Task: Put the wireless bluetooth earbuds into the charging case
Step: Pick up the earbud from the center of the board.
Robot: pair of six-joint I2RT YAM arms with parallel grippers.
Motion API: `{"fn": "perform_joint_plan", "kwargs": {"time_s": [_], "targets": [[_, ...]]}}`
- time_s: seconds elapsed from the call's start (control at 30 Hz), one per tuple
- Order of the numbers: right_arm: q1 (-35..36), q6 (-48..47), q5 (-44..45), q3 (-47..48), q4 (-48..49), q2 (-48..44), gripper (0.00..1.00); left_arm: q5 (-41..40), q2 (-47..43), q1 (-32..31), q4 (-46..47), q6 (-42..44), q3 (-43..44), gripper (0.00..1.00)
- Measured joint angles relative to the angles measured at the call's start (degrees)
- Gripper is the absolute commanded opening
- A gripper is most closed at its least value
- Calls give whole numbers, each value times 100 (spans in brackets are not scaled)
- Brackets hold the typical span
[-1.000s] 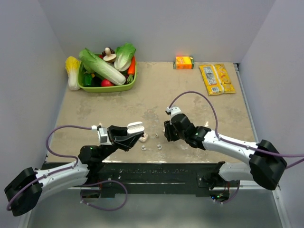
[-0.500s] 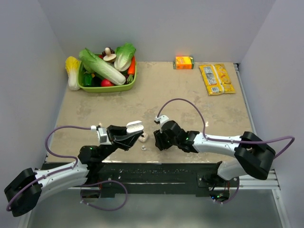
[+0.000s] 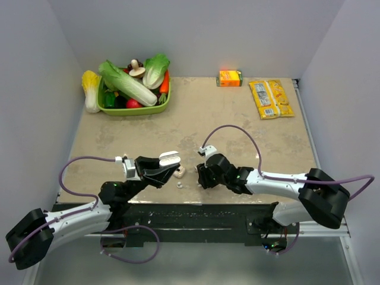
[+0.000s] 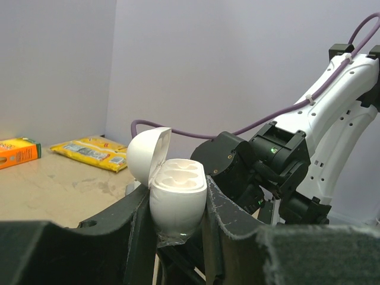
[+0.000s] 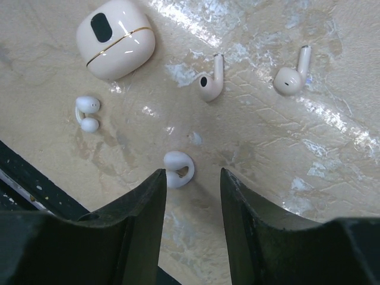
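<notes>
Left fingers (image 4: pixel 138 231): partly closed, clamped on both sides of the charging case (image 4: pixel 177 193), which is held off the surface (image 5: pixel 267 154).
Charging case: roughly upright, lid (image 4: pixel 145 157) hinged back, two wells facing up, both empty as far as the left wrist view shows.
Right fingers (image 5: pixel 139 219): parted to a moderate gap, holding nothing, tips low over the surface.
Clip earbud (image 5: pixel 178 169): lies on the surface between the right fingers, nearer one of them; cannot tell if it touches.
Second clip earbud (image 5: pixel 87 114): on the surface off to one side, near a closed beige case (image 5: pixel 116 38).
Stem earbud (image 5: pixel 211 83): on the surface beyond the clip earbud, clear of the fingers.
Other stem earbud (image 5: pixel 291 74): near the first, apart from it.
Step, as judged: pickup of the clip earbud not yet made; nothing seated in the charging case.
Handling, as judged: earbuds look hard, glossy and very light, so likely to slip or pop out under a pinch and to skate on the smooth surface.
Where to take hold: across the thicker bulb of the clip earbud, tips nearly on the surface, closing gently.
Case handling: smooth rounded shell, probably slippery; the grip low on its body leaves the wells clear.
</notes>
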Motion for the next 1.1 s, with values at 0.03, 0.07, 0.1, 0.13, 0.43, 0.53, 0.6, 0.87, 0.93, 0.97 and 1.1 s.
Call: {"fn": "perform_joint_plan", "kwargs": {"time_s": [0.03, 0.07, 0.1, 0.13, 0.43, 0.53, 0.6, 0.87, 0.93, 0.97, 1.1], "targets": [[0, 13, 33, -2, -9, 0, 43, 0, -2, 0, 4, 0, 0, 0], [0, 24, 57, -2, -7, 0, 42, 0, -4, 0, 4, 0, 0, 0], [0, 37, 96, -2, -11, 0, 42, 0, -7, 0, 2, 0, 0, 0], [0, 42, 138, -2, -13, 2, 42, 0, -9, 0, 2, 0, 0, 0], [0, 48, 157, 2, -17, 304, 41, 0, -2, 0, 2, 0, 0, 0], [0, 42, 144, 28, -11, 382, 41, 0, 48, 0, 15, 0, 0, 0], [4, 42, 142, 39, -11, 398, 41, 2, 85, 0, 22, 0, 0, 0], [114, 42, 140, 129, 15, 501, 43, 2, 164, 0, 42, 0, 0, 0], [157, 42, 146, 157, 28, 529, 43, 2, 162, 0, 44, 0, 0, 0], [177, 44, 144, 173, 35, 538, 43, 4, 162, 0, 44, 0, 0, 0], [289, 48, 136, 278, 52, 636, 43, 4, 151, 0, 46, 0, 0, 0]]}}
